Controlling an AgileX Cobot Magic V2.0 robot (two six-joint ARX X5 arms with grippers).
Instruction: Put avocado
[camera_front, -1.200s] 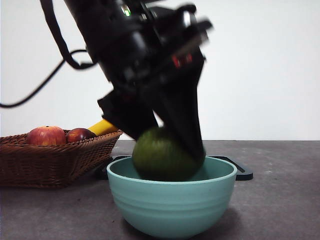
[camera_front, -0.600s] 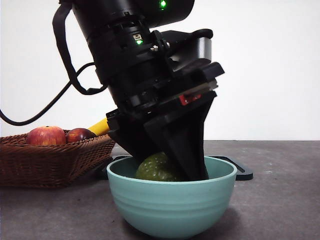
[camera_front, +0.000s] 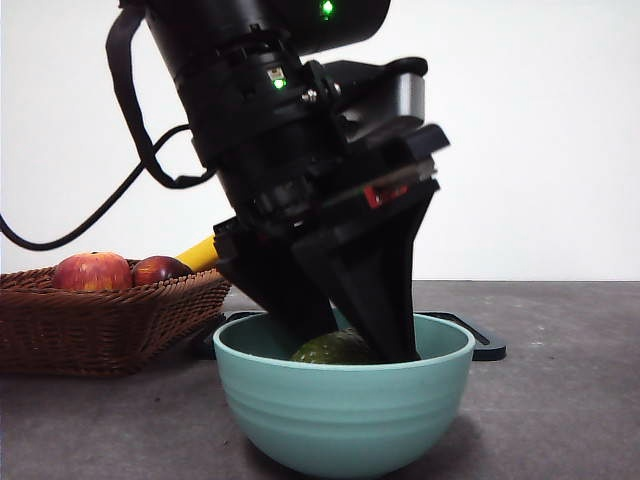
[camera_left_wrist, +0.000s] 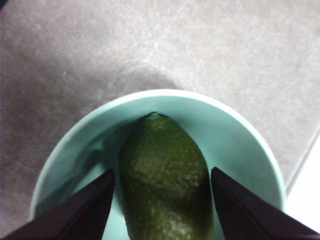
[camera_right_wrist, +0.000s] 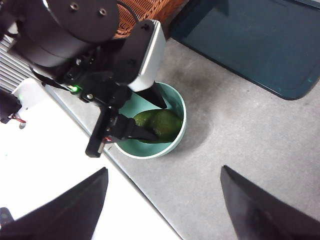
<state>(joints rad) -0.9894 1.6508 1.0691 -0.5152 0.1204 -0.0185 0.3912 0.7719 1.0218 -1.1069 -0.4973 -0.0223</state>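
Observation:
The avocado (camera_front: 335, 348) is dark green and lies low inside the teal bowl (camera_front: 340, 415), only its top showing over the rim. My left gripper (camera_front: 350, 342) reaches down into the bowl. In the left wrist view its black jaws stand open on either side of the avocado (camera_left_wrist: 165, 180), with a thin gap on each side, inside the bowl (camera_left_wrist: 75, 150). From high above, the right wrist view shows the avocado (camera_right_wrist: 157, 125), the bowl (camera_right_wrist: 178, 102) and the left gripper (camera_right_wrist: 152, 119). My right gripper (camera_right_wrist: 163, 169) hangs open and holds nothing.
A wicker basket (camera_front: 100, 320) stands left of the bowl with a red-yellow apple (camera_front: 92, 271), a dark red apple (camera_front: 160, 268) and a yellow item (camera_front: 205, 254). A dark flat tray (camera_right_wrist: 250, 45) lies behind the bowl.
The left gripper came down into the bowl with the avocado. Its jaws then parted, and the avocado sank lower onto the bowl's bottom.

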